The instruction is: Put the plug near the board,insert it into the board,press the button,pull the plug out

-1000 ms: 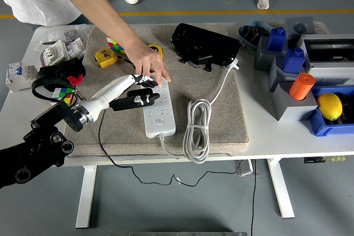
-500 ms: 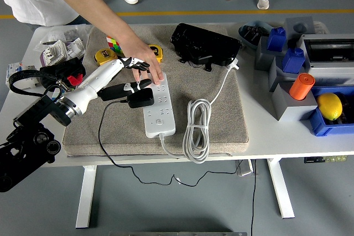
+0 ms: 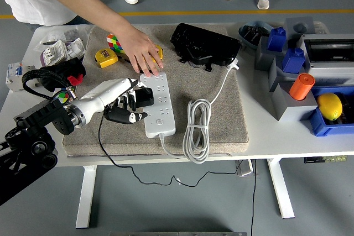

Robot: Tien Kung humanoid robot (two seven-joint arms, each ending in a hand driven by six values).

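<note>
Since half a second ago our left hand (image 3: 126, 103) has dropped lower and drawn back toward the near side of the mat, and the black plug (image 3: 144, 97) has barely moved, now sitting against the left edge of the white power strip (image 3: 157, 104) about midway along its length. Our fingers (image 3: 130, 116) are curled around the plug's left side, the thumb below and the others above it, so the plug lies between them and the strip; we cannot tell whether its pins are in a socket. The plug's thin black cord (image 3: 101, 136) trails off the mat's near edge. The person's hand (image 3: 142, 53) has also shifted, from the strip's upper sockets to its far end, where the fingertips press down on the top corner. The strip's own white cable (image 3: 197, 128) lies coiled just to its right on the grey mat (image 3: 221, 120). Our right arm is out of view.
</note>
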